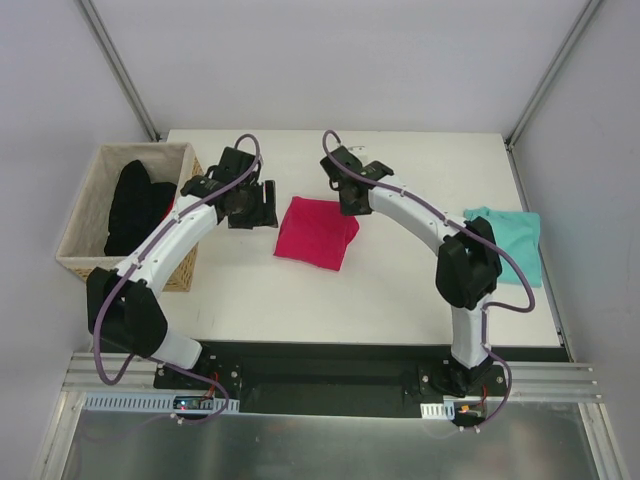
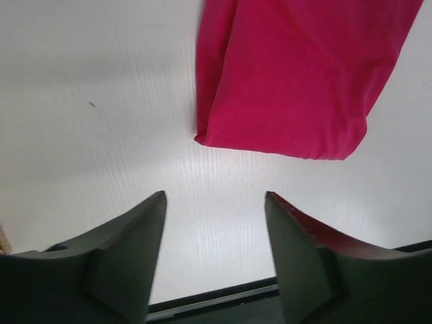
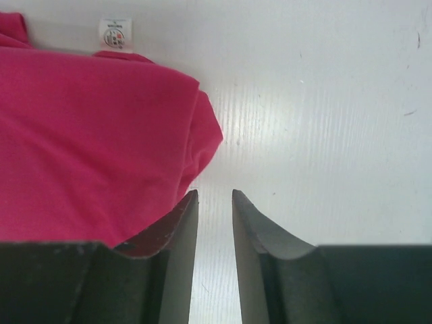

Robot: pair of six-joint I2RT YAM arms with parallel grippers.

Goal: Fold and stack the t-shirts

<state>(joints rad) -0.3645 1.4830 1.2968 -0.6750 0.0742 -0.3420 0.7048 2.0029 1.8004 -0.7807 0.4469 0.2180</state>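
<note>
Left fingers (image 2: 128,250) spread, right fingers (image 3: 177,256) narrowly parted, beside pink t-shirt (image 1: 316,232).

The white table (image 1: 400,290) carries a folded pink t-shirt (image 1: 316,233) near its middle. A teal t-shirt (image 1: 510,240) lies folded at the right edge, and a woven basket (image 1: 186,262) stands at the left edge.

Black garment (image 1: 138,205) in wicker basket (image 1: 88,205), table's (image 1: 400,300) left edge
</note>
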